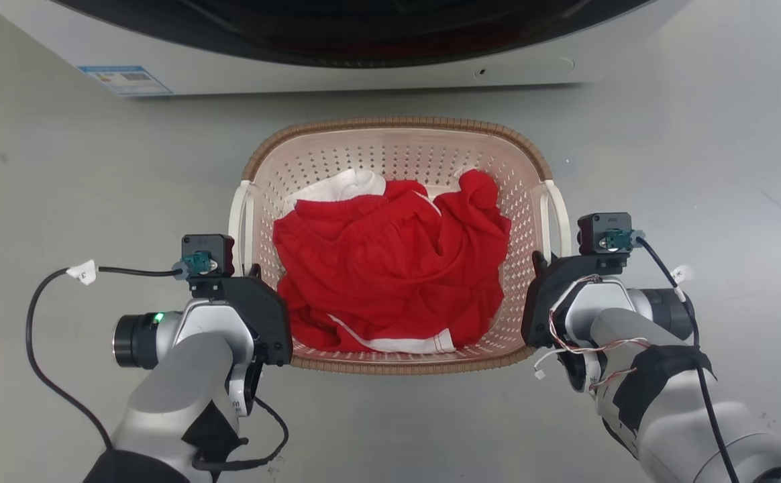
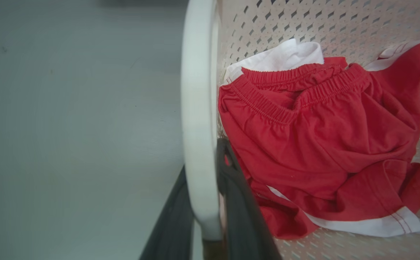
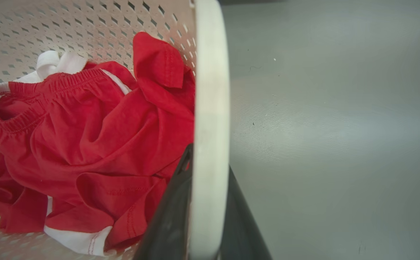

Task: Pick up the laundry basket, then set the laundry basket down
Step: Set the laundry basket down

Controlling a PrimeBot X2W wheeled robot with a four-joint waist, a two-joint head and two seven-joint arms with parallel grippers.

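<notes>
Left gripper (image 2: 203,162): dark fingers closed on the white left side handle (image 2: 197,90), one finger on each side. Right gripper (image 3: 210,159): clamped likewise on the white right side handle (image 3: 211,72). The pale pink perforated plastic laundry basket (image 1: 397,124) with its brown woven-look rim lies between the arms and holds crumpled red garments with white trim (image 1: 390,268). A white washer front (image 1: 363,74) stands just beyond the far rim. Grey floor (image 1: 62,168) lies open on both sides.

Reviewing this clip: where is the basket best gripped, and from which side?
Grip the basket by its two white loop handles, left hand on the left handle, right hand on the right handle, fingers straddling each bar from the robot's side. It is wide and loaded with clothes, so opposite handles should keep it level.
</notes>
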